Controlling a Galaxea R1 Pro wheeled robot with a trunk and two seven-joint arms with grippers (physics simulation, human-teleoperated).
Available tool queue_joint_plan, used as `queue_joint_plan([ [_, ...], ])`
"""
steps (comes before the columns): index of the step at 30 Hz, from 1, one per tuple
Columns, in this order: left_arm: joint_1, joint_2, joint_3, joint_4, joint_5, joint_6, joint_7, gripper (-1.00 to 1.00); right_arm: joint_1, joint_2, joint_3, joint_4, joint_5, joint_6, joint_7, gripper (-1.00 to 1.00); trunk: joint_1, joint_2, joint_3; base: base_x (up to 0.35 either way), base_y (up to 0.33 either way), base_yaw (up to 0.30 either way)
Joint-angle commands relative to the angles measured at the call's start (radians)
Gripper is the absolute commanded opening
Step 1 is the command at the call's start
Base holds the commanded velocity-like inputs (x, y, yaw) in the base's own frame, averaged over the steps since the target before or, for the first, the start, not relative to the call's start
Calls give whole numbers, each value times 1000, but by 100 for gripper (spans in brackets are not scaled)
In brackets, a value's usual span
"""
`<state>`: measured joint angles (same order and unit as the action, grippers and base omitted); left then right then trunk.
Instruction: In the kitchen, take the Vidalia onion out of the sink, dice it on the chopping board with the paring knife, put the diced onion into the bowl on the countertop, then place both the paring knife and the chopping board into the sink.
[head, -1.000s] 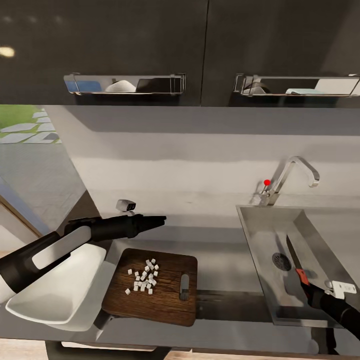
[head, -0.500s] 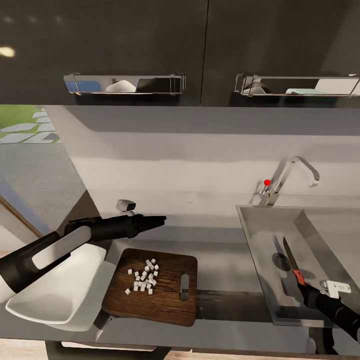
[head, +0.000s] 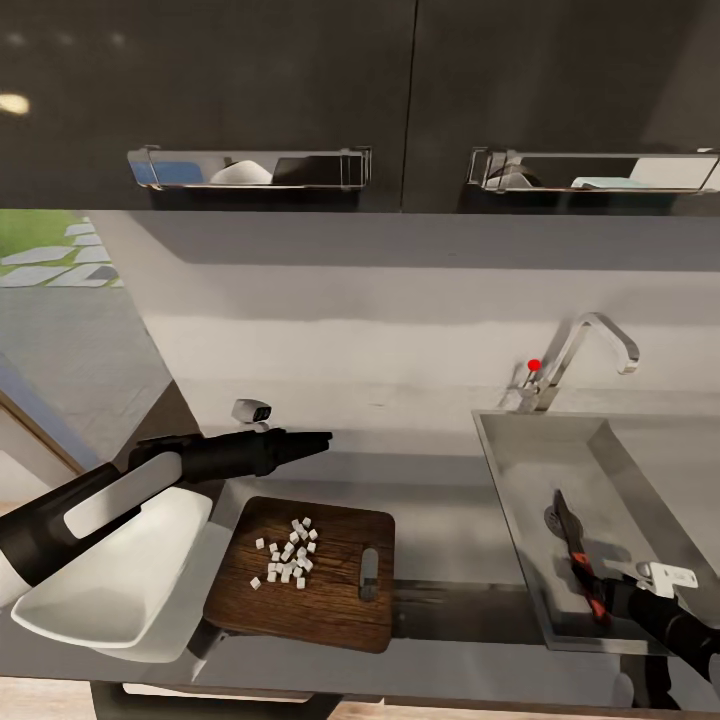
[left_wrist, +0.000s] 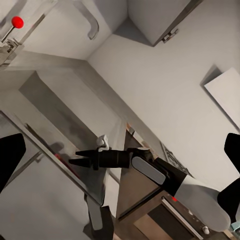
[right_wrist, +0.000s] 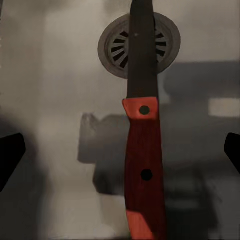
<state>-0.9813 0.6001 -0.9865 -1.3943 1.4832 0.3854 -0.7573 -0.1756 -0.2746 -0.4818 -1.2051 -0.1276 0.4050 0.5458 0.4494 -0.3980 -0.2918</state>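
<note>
At lower right, the right gripper (head: 612, 590) has its fingers spread wide, apparently releasing the paring knife (head: 575, 553) into the sink (head: 520, 470); left fingers' state indeterminate.

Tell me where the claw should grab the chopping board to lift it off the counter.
Probably the chopping board by its short end with the slot handle hole, coming from the sink side. It lies flat, and that end is free of onion pieces.

Black left arm (head: 215, 457) with white panel, tapered black end effector (head: 318, 438), black right arm (head: 670, 625) bearing white bracket (head: 668, 576)
</note>
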Motion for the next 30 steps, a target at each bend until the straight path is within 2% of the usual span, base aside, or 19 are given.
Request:
queue_joint_plan([
  [1, -2, 1, -3, 0, 10, 7, 0, 100, -1, 0, -1, -1, -9, 9, 2, 100, 1, -2, -2, 0, 0, 0],
  [12, -2, 1, -3, 0, 10, 7, 0, 100, -1, 10, -5, -47, -8, 9, 5, 100, 1, -2, 0, 0, 0, -5],
  [17, -2, 2, -3, 0, 10, 7, -1, 100, -1, 18, -6, -188, -12, 43, 19, 100, 1, -2, 7, 0, 0, -93],
  [20, -2, 3, -3, 0, 10, 7, -2, 100, -1, 20, -8, -248, -24, 141, 99, 100, 1, -2, 12, 0, 0, -149],
  [21, -2, 5, -3, 0, 10, 7, -2, 100, -1, 19, -32, -281, -26, 185, 189, 100, 1, -2, 14, 0, 0, -154],
  [25, -2, 4, -3, 0, 9, 7, -2, 100, -1, 18, -114, -307, -32, 262, 281, 100, 1, -2, 20, 0, 0, -155],
  [27, -2, 4, -3, 0, 9, 8, -2, 100, -1, 18, -159, -324, -37, 304, 348, 100, 1, -2, 24, 0, 0, -155],
  [28, -2, 4, -3, -1, 9, 8, -2, 100, -1, 15, -205, -337, -37, 347, 448, 100, 1, -2, 25, 0, 0, -155],
  [30, -2, 4, -3, 0, 9, 8, -2, 100, -1, 11, -235, -343, -38, 399, 537, 100, 1, -2, 29, -41, 3, -161],
])
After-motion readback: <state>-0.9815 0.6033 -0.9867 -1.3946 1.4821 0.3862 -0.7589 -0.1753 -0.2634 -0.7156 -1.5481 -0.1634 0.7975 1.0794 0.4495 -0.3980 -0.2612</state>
